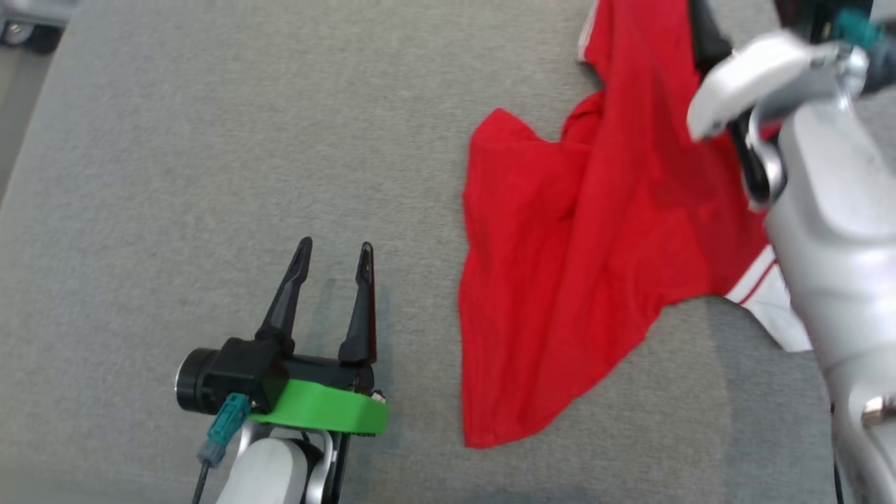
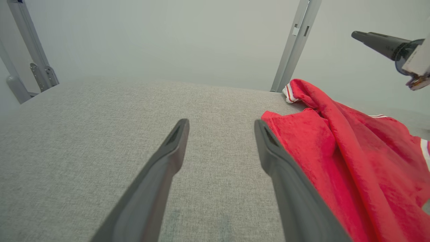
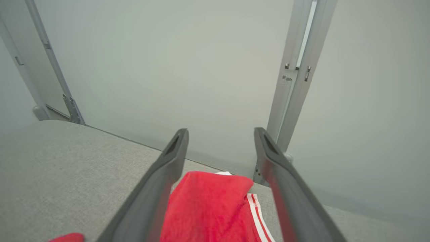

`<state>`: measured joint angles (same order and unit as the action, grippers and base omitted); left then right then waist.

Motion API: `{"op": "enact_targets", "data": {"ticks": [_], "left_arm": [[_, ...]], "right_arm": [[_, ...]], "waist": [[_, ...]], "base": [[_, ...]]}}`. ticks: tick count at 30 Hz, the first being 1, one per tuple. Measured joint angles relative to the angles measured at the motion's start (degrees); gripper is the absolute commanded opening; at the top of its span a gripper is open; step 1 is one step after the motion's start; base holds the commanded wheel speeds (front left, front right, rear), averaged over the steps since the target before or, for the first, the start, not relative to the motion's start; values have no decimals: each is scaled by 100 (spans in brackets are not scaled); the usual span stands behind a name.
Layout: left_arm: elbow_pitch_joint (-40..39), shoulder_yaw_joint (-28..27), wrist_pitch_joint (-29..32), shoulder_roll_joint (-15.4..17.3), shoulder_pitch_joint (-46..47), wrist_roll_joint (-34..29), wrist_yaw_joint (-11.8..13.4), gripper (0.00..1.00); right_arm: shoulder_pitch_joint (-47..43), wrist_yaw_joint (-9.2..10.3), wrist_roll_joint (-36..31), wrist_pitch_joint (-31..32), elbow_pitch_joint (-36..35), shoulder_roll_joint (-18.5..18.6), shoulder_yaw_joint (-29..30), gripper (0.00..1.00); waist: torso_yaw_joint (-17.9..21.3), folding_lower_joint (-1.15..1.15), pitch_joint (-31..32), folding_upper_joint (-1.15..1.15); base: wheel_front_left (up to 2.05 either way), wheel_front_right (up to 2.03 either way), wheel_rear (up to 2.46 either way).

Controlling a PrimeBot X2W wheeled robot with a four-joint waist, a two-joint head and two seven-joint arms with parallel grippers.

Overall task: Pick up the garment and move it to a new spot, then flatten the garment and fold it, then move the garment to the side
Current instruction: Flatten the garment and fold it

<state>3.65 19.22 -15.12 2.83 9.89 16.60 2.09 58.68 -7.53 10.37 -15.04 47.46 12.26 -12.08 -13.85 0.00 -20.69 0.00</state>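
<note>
A red garment (image 1: 595, 266) with white striped trim lies crumpled on the grey fabric table (image 1: 210, 140), right of centre. My left gripper (image 1: 335, 245) rests low over the table to the garment's left, open and empty. In the left wrist view the left gripper (image 2: 221, 124) has the garment (image 2: 352, 161) just beside its right finger. My right arm (image 1: 833, 231) is raised over the garment's right side. In the right wrist view the right gripper (image 3: 220, 131) is open with nothing between its fingers. The garment (image 3: 208, 208) lies below it, apart from the fingers.
Grey metal frame posts (image 2: 294, 47) stand behind the table's far edge before a pale wall. Another post (image 3: 295, 84) shows in the right wrist view. A dark wheel (image 1: 21, 31) sits beyond the table's far left corner. The table's left half is bare fabric.
</note>
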Motion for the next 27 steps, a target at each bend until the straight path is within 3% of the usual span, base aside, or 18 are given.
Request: {"op": "enact_targets", "data": {"ticks": [6, 14, 21, 27], "left_arm": [[15, -190, -1, -1, -216, -216, -118, 100], [-66, -436, -1, -2, -576, -310, -237, 100], [-169, -576, -1, -2, -892, -303, -264, 100], [-148, -605, -1, -2, -1083, -252, -258, 100]], "right_arm": [[-2025, 0, 8, 0, -1936, -76, 564, 100], [-4188, 1, -177, -1, -3768, -679, 1168, 100], [-5008, 0, -312, -1, -4495, -893, 1244, 100], [-5316, 1, -221, -1, -4550, -928, 1292, 100]], "waist": [[476, 0, 186, 0], [950, 0, 444, 0], [1214, 0, 584, 0], [1318, 0, 816, 0]], "base": [[0, 0, 0], [0, 0, 0], [0, 0, 0], [0, 0, 0]]}}
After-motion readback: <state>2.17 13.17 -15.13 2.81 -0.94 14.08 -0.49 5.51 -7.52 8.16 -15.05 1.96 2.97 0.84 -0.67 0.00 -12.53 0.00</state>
